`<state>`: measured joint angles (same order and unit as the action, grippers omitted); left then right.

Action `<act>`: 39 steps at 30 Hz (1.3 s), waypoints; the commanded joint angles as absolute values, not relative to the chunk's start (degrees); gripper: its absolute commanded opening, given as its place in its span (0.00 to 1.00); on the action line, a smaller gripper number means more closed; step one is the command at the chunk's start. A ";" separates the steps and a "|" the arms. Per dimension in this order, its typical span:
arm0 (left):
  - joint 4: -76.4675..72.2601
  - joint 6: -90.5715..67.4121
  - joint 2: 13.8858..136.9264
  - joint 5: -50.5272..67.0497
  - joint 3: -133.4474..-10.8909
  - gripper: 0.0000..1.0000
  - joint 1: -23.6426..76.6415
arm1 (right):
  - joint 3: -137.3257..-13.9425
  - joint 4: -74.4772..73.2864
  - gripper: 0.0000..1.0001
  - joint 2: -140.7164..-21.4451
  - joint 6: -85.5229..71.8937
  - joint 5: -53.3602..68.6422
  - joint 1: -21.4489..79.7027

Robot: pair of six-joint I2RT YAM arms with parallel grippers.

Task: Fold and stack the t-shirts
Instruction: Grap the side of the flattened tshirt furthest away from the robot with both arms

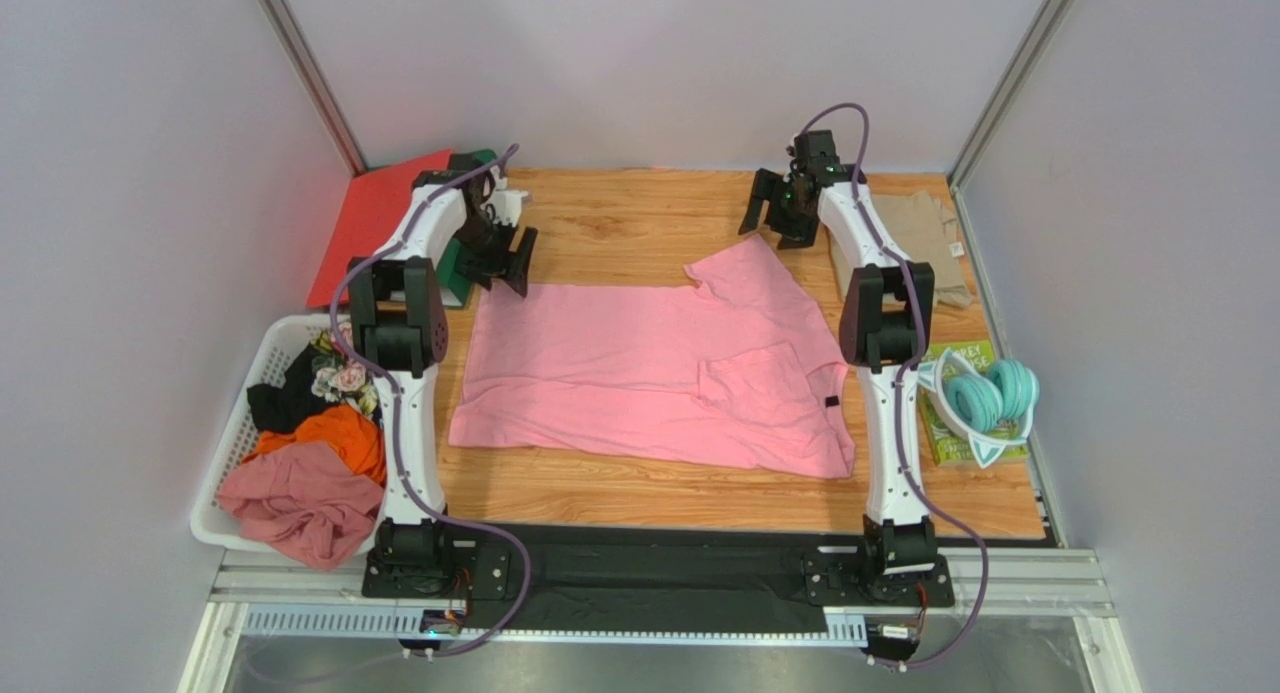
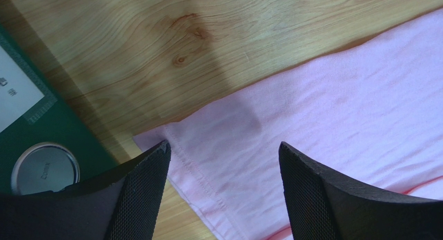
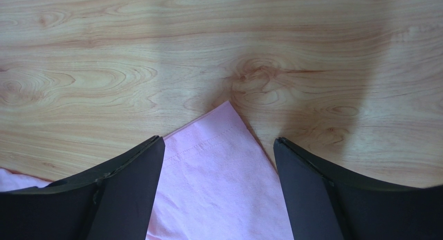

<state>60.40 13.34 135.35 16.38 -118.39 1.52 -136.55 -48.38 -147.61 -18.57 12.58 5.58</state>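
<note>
A light pink t-shirt [image 1: 631,371] lies spread flat on the wooden table, its small dark neck label [image 1: 830,404] at the right. My left gripper [image 1: 508,270] hangs open over the shirt's far left corner. In the left wrist view the stitched hem corner [image 2: 208,172] lies between the fingers of the left gripper [image 2: 223,151], ungripped. My right gripper [image 1: 774,213] is open above the far sleeve. The pointed pink sleeve tip [image 3: 218,146] lies between the black fingers of the right gripper [image 3: 218,142]. A khaki-beige t-shirt [image 1: 920,231] lies at the back right, partly behind the right arm.
A white basket [image 1: 238,450] holding orange, pink and dark clothes stands at the left edge. A red folder [image 1: 376,213] and a green book [image 2: 36,123] with a round silver cap [image 2: 45,168] lie at the back left. Teal headphones [image 1: 995,396] rest at the right.
</note>
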 commanded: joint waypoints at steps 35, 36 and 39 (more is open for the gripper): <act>52.92 12.66 131.84 7.66 -114.00 0.80 0.79 | -135.35 -48.78 0.29 -147.92 -18.72 14.41 6.68; 52.13 12.40 131.31 5.21 -112.95 0.80 0.79 | -135.26 -48.78 0.29 -147.92 -18.63 14.41 6.59; 50.01 12.30 130.96 1.16 -111.71 0.80 1.05 | -134.74 -48.87 0.29 -147.74 -18.54 14.41 6.50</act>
<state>54.98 12.19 133.53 11.60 -113.58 2.31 -136.00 -48.77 -148.53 -18.79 14.37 6.57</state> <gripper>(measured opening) 0.803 0.293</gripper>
